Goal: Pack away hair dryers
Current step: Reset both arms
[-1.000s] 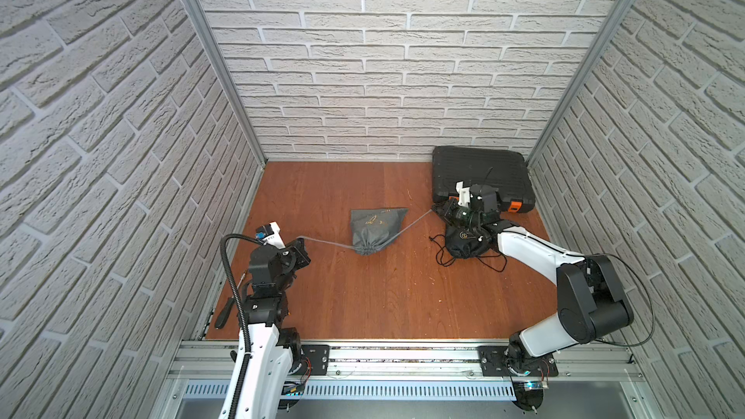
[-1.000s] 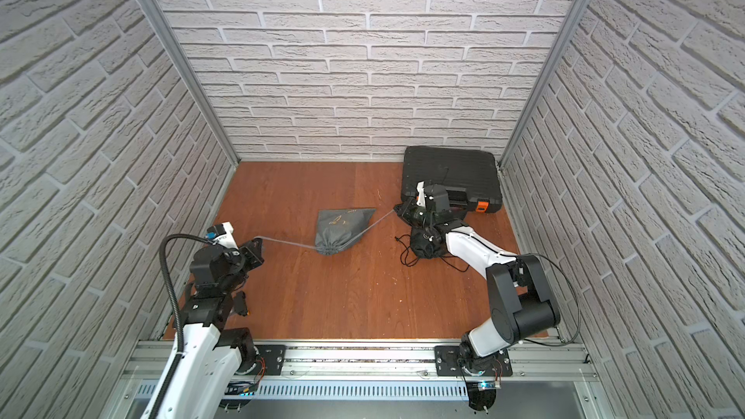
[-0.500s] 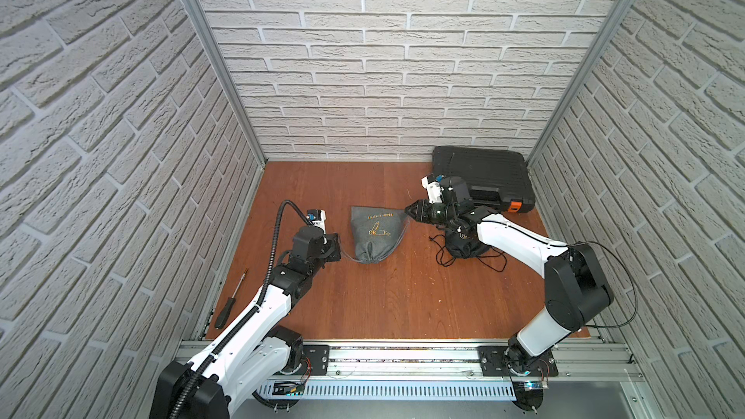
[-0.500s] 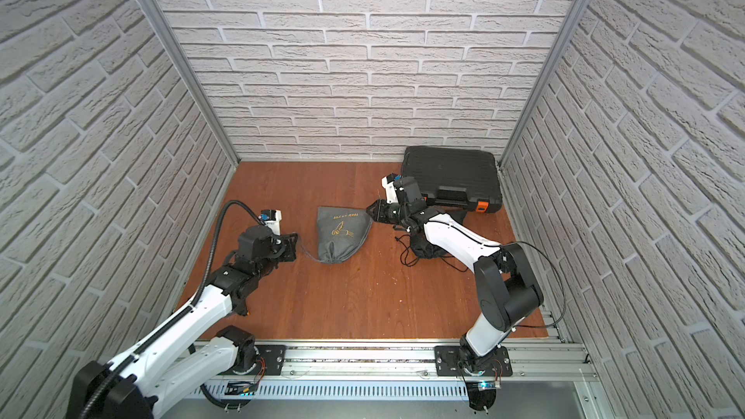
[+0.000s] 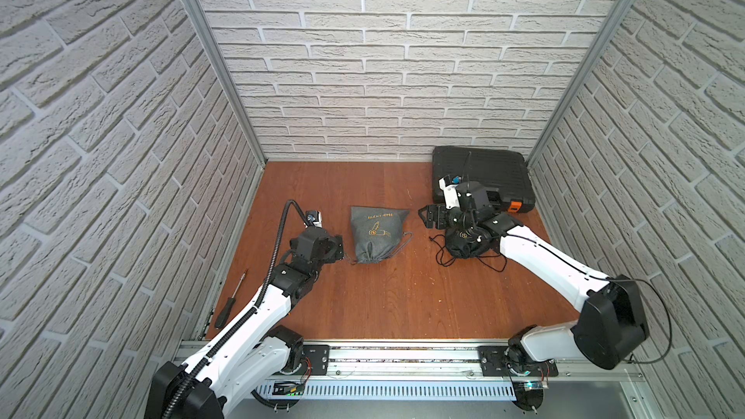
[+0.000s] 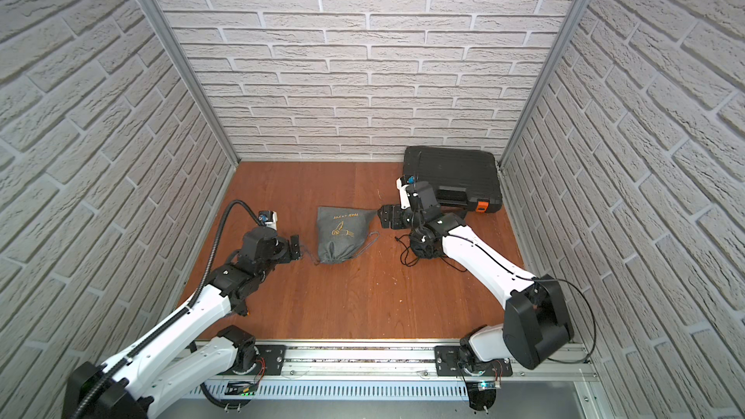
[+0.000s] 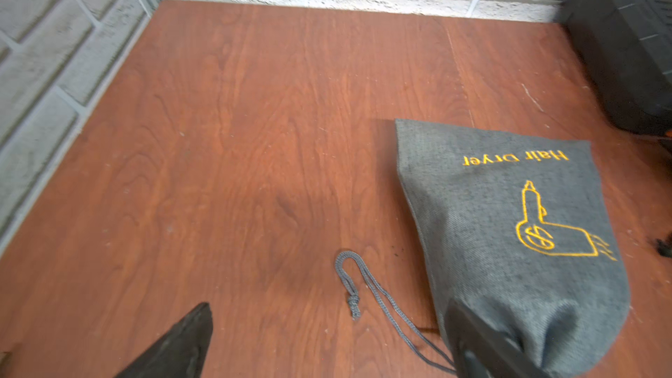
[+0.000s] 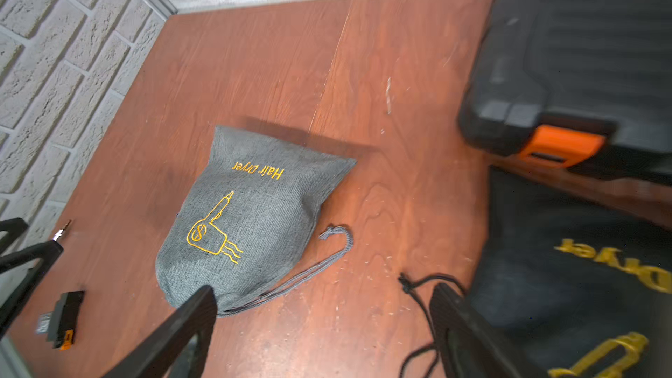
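The left gripper (image 5: pixel 340 247), jaws spread and empty, sits just beside the cinched neck of the grey bag (image 5: pixel 377 235). The right gripper (image 5: pixel 425 216), likewise spread, hovers to the right of that bag. The hair dryers themselves are hidden.

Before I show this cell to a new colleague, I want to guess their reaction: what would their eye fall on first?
Probably the grey drawstring bag with gold "Hair Dryer" stitching, lying mid-table between the open left hand and open right hand. Next, the black case with an orange latch in the far right corner, and the black bag with loose cords just in front of it.
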`<state>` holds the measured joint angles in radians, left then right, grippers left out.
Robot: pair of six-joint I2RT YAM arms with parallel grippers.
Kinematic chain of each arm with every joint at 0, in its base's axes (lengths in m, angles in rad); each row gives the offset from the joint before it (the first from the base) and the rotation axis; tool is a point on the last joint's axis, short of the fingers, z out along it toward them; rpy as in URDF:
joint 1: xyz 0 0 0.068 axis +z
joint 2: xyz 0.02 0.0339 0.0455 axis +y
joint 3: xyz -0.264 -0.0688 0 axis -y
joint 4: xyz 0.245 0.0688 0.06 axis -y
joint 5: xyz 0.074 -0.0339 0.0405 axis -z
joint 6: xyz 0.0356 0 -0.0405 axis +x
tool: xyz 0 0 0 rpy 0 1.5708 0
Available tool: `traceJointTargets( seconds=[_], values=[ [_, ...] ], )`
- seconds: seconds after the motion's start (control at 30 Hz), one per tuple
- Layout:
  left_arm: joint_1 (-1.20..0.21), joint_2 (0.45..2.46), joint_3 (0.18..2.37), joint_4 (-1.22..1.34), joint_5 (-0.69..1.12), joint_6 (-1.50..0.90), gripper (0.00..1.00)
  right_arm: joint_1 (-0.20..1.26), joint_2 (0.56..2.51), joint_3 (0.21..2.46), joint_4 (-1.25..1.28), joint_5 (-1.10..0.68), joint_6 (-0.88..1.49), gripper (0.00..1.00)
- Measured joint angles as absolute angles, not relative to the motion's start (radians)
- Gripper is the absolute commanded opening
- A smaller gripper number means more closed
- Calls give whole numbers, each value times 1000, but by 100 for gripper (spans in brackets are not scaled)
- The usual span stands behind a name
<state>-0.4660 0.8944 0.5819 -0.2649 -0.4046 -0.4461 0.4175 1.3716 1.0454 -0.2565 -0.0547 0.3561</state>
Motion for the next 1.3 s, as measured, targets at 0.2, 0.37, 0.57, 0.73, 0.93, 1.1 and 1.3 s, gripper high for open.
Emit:
traceJointTargets(
  seconds=[0.2,0.37,0.57,0.73,0.93,1.1,1.3],
  values=[
    [-471,880,589,-286,-475,-433,98,377,1250,946,-244,106,262,94],
    [-468,864,589,-288,-503,-414,98,244,1126,737,-109,270,149,93],
    [-428,864,588,-282,-516,-391,98,87,1157,509,168,359,70,90],
    [-369,859,569,-240,-516,-368,98,74,1320,484,338,307,56,81],
    [-295,862,513,-146,-514,-323,98,74,1458,392,612,263,44,82],
    [-229,914,472,9,-514,-252,98,74,1470,370,700,252,44,92],
    [-112,1083,378,314,-449,-165,98,74,1470,370,738,245,41,100]
  ],
)
